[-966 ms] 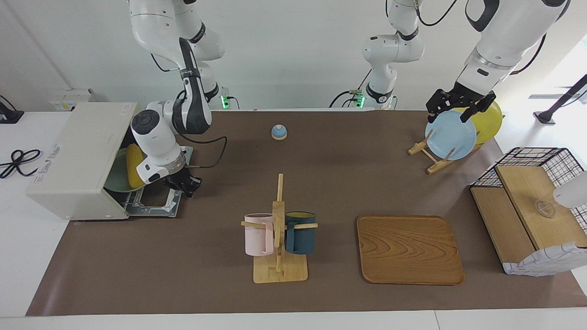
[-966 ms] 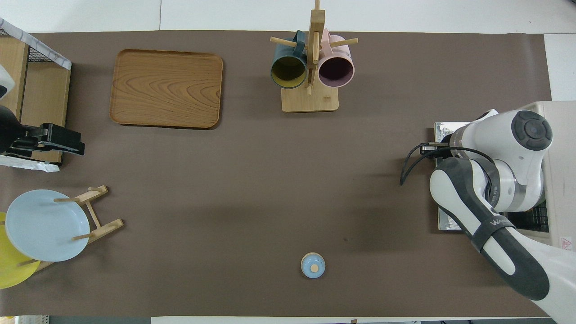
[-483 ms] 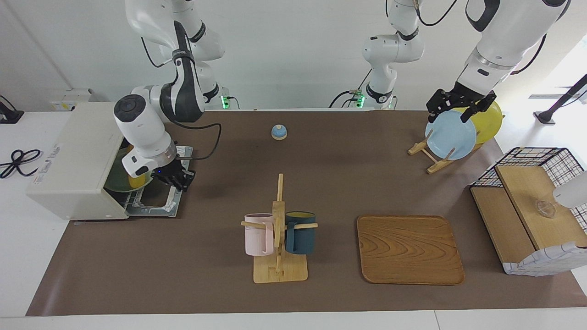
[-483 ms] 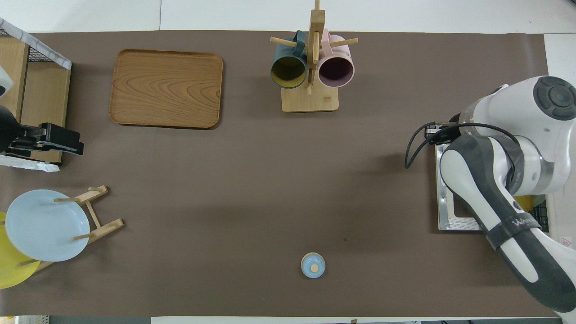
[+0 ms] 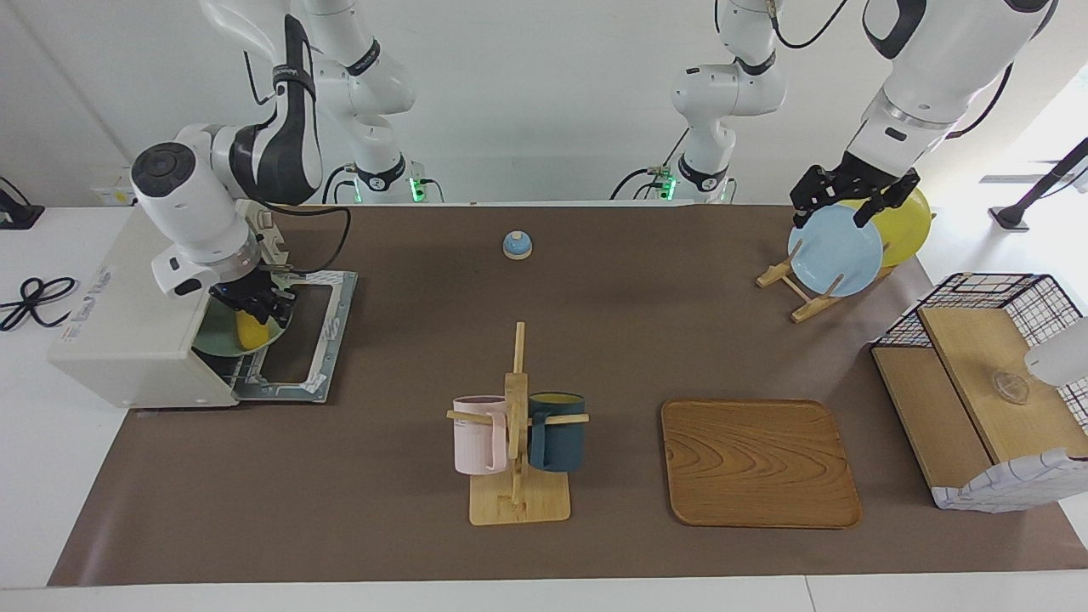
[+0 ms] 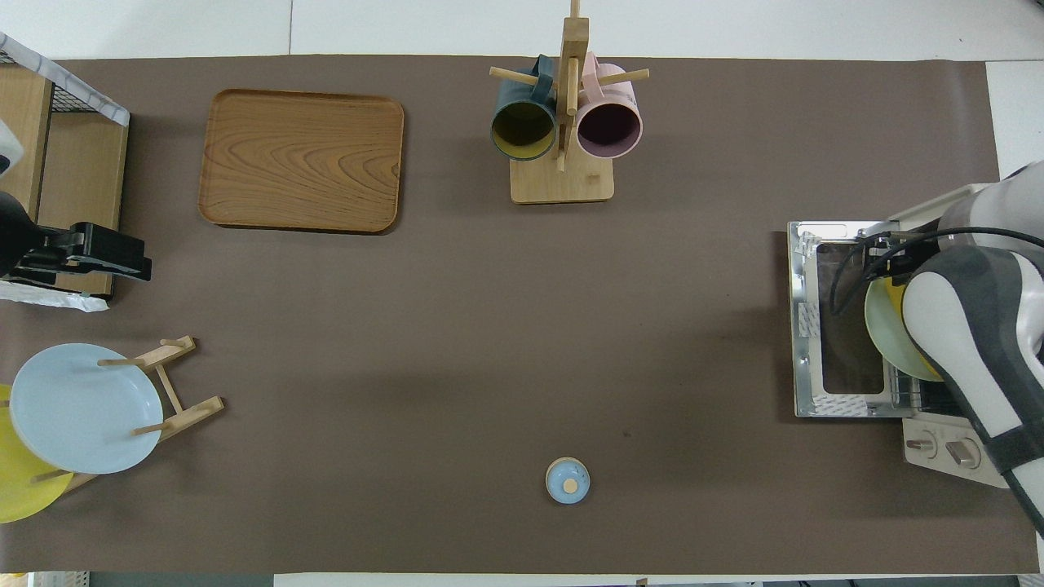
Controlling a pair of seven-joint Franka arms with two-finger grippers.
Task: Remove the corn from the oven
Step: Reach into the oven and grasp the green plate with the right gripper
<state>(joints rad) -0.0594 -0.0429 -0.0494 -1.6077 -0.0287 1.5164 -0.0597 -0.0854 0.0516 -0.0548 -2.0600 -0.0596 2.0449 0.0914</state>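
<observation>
The cream-white oven (image 5: 127,314) stands at the right arm's end of the table, its door (image 5: 327,323) folded down flat. A pale green plate (image 5: 219,338) sits in the oven's mouth with the yellow corn (image 5: 248,331) lying on it. My right gripper (image 5: 255,299) is at the oven's mouth, directly over the corn and down close to it. In the overhead view the oven (image 6: 946,447), the door (image 6: 803,326) and the plate (image 6: 893,338) show, with a sliver of the corn (image 6: 897,292) under the right gripper (image 6: 891,273). My left gripper (image 5: 833,212) waits high beside the plate rack.
A mug rack (image 5: 514,425) with a pink and a dark blue mug stands mid-table. A wooden tray (image 5: 756,463) lies beside it. A blue bell (image 5: 517,245) sits near the robots. A rack holds a blue plate (image 5: 837,251) and a yellow plate (image 5: 905,225). A wire-and-wood basket shelf (image 5: 977,382) stands at the left arm's end.
My right arm has swung from over the open door in toward the oven's mouth, and its gripper now sits over the corn. The left arm has not moved.
</observation>
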